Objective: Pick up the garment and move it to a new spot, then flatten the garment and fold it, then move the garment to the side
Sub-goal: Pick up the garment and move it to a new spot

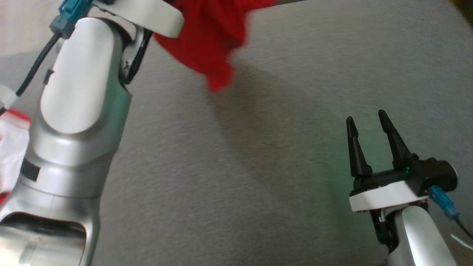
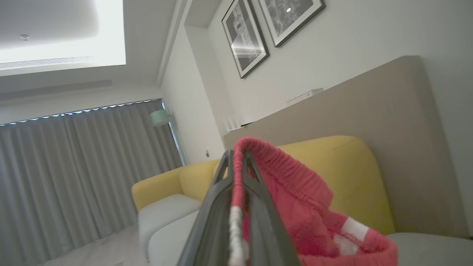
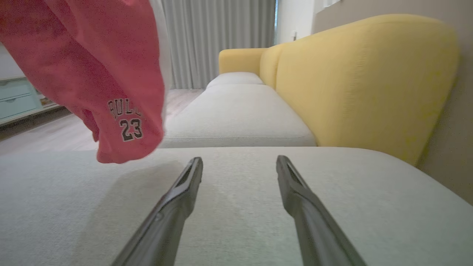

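Grey woven sofa seat cushion [image 1: 258, 166] forms the work surface; all positions below are given relative to it. Behind the cushion stands a rounded yellow upholstered backrest [image 3: 362, 74]. Beyond its far end hang grey pleated curtains [image 2: 74, 166].

Item one, my left gripper [image 2: 237, 157]: raised high above the cushion, its two dark fingers pinched together. Held between them is the ribbed waistband of the red fabric garment with white trim [image 2: 295, 192]. The grip is narrow, with only cloth between the fingers.

Item two, the garment: it hangs from that grip over the far left part of the cushion and casts a shadow on it. A black "23" is printed near its lower hem, under lettering I can only partly read. The lowest fold hangs clear of the cushion.

Item three, my right gripper [image 1: 365, 116]: low over the near right part of the cushion, well apart from the garment. Its fingers are spread wide, holding nothing and touching nothing.

Item four: a pale green drawer unit [image 3: 14, 96] stands beyond the cushion's left side. Its contents are not visible.
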`<state>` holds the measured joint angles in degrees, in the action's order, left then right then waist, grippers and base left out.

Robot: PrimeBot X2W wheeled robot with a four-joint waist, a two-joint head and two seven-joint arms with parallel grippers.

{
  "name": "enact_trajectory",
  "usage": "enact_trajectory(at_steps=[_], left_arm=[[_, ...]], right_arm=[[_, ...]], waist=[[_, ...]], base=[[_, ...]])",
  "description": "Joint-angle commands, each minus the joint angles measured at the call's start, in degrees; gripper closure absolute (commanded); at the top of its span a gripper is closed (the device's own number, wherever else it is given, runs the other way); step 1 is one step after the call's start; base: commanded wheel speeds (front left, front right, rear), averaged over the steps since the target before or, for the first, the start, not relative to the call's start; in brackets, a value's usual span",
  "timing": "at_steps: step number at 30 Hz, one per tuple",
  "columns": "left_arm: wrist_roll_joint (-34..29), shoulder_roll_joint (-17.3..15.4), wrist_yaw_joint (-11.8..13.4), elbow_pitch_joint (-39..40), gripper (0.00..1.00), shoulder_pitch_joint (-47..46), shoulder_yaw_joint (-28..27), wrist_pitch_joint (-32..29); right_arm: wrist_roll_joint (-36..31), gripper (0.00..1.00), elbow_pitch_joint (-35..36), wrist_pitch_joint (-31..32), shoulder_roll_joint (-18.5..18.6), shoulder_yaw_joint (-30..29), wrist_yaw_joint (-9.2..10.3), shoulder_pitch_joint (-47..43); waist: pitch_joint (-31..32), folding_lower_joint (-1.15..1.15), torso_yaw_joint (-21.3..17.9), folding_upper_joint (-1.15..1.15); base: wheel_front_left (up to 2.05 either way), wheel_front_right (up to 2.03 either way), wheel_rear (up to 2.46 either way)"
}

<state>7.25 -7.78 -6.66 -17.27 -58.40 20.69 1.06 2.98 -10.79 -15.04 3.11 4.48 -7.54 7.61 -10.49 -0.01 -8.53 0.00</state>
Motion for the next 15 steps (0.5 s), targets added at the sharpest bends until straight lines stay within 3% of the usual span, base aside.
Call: enact_trajectory(at_steps=[1,6,11,12,13,15], left_arm=[[1.05,-1.50,-0.26,1.95,1.00,-2.17,-1.42,-0.32],[4.58,-1.50,-0.57,-1.17,1.00,5.88,1.27,0.28],[5.63,-1.08,-0.11,-9.21,1.00,18.01,3.29,9.39],[5.45,-0.75,0.19,-11.24,0.64,20.05,3.70,11.15],[5.51,-0.31,0.82,-13.19,0.00,21.95,3.65,12.36],[6.00,0.55,2.12,-16.24,0.00,25.32,2.94,13.55]], right_arm=[[0.54,0.00,2.09,0.04,-0.23,1.38,0.05,0.71],[1.66,0.00,2.59,0.04,-0.23,1.72,0.05,0.32],[2.64,0.00,2.61,0.04,-0.23,1.42,0.05,-0.27],[2.69,0.00,2.55,0.04,-0.23,1.19,0.05,-0.56],[2.58,0.00,2.43,0.04,-0.23,1.13,0.05,-0.83],[2.28,0.00,2.14,0.04,-0.23,0.88,0.05,-1.37]], waist=[[1.50,0.01,-6.33,0.00],[0.39,0.01,-9.23,0.00],[-0.64,0.01,-9.40,0.00],[-0.60,0.01,-8.99,0.00],[-0.45,0.01,-8.60,0.00],[-0.11,0.01,-7.61,0.00]], base=[[0.00,0.00,0.00],[0.00,0.00,0.00],[0.00,0.00,0.00],[0.00,0.00,0.00],[0.00,0.00,0.00],[0.00,0.00,0.00]])
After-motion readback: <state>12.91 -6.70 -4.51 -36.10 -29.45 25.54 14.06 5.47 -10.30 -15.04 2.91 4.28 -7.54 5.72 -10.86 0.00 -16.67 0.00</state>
